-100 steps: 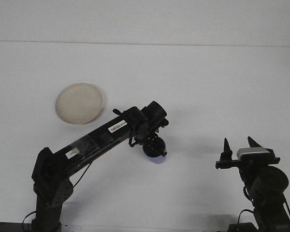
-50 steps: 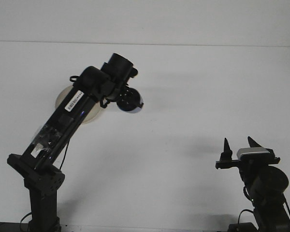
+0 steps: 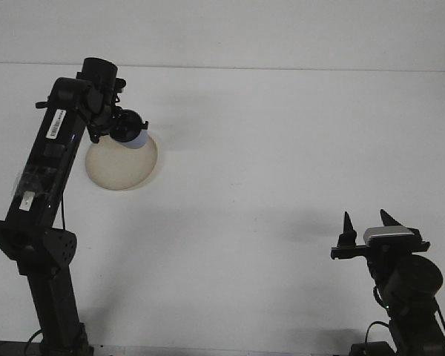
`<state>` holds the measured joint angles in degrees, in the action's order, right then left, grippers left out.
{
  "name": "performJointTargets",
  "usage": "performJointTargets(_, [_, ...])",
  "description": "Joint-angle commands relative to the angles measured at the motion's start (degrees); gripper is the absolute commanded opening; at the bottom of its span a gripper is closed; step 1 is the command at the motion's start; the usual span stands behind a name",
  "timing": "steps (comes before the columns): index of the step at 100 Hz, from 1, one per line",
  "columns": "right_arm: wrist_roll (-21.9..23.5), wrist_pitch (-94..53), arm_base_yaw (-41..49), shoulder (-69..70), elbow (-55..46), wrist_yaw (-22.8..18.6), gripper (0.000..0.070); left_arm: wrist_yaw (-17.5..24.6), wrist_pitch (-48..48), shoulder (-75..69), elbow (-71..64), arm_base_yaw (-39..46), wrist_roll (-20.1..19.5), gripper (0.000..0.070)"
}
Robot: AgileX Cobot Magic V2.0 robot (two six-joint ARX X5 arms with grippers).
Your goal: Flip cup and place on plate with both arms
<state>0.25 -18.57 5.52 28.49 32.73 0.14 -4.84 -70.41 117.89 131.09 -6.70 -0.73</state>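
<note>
In the front view, my left arm reaches up and back on the left. Its gripper point(image 3: 126, 127) is shut on a small pale lavender cup point(image 3: 136, 138), held in the air over the far edge of the beige round plate point(image 3: 121, 165). The gripper's dark body hides most of the cup, and only its pale rim end shows. Whether the cup touches the plate I cannot tell. My right gripper point(image 3: 367, 221) stands at the lower right with its two black fingers pointing up, open and with nothing between them.
A white table point(image 3: 282, 148) fills the view, with a wall line at the back. My left arm's base column stands at the lower left and the right arm's base at the lower right.
My left arm has swung the cup from the table's middle up and to the left, ending over the plate. The right arm has not moved.
</note>
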Motion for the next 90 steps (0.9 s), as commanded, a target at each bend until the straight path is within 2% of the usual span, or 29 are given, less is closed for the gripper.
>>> performJointTargets(1, [-0.28, 0.55, 0.07, 0.07, 0.74, 0.09, 0.0511, -0.28, -0.2, 2.62, 1.31, 0.57, -0.11, 0.0005])
performJointTargets(78, [-0.33, 0.57, 0.02, 0.07, 0.74, 0.39, 0.0511, 0.42, 0.55, 11.61, -0.5, 7.87, 1.81, 0.0005])
performJointTargets(90, [-0.33, 0.59, 0.02, 0.07, 0.74, 0.39, 0.0511, 3.34, 1.22, 11.63, -1.09, 8.17, 1.77, 0.0005])
